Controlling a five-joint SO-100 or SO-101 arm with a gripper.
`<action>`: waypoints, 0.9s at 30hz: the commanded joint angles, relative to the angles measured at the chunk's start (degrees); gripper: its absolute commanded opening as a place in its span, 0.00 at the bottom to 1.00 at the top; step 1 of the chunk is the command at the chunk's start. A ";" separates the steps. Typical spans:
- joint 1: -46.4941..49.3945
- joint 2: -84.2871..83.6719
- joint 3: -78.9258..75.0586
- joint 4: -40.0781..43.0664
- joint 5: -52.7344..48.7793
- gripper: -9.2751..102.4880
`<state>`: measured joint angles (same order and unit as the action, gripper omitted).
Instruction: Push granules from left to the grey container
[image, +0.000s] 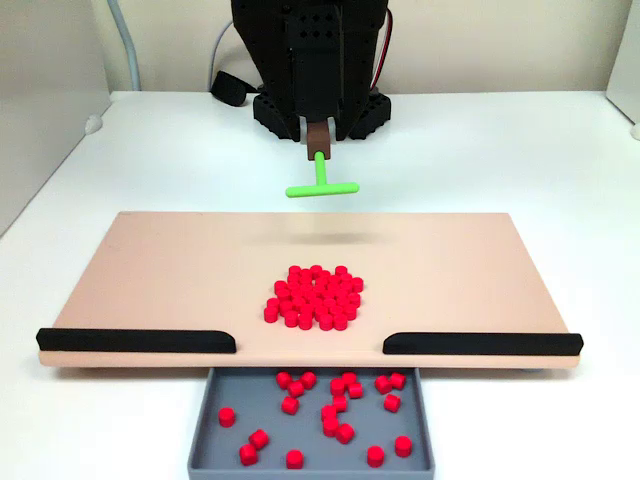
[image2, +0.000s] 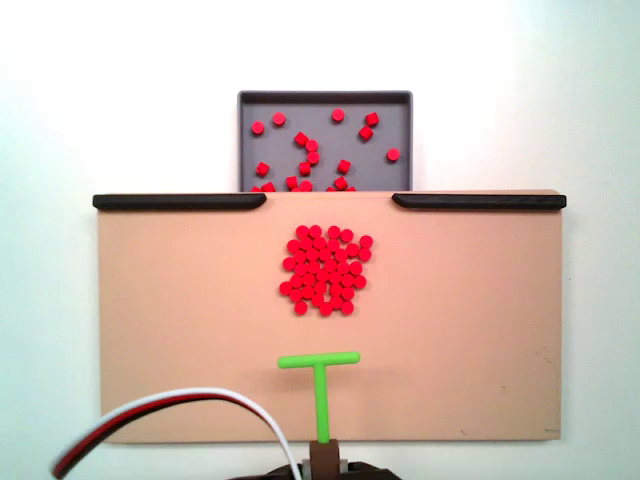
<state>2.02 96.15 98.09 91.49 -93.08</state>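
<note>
Red granules — no legible writing

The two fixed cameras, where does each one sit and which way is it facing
A fixed view: sits low past the grey container, facing the arm's base; the gripper holds the green stick above the tan board.
Another fixed view: looks straight down from above the arm's side, grey container at top; the gripper and cables enter at the bottom edge.
Shared: board, black strips, stick, red granules, container.
</note>
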 joint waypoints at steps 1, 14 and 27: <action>0.00 0.35 -1.93 0.26 -0.62 0.08; -3.34 1.05 -1.93 0.35 0.88 0.08; -18.02 5.80 -2.02 0.35 28.04 0.08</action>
<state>-14.33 99.67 98.09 91.49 -72.16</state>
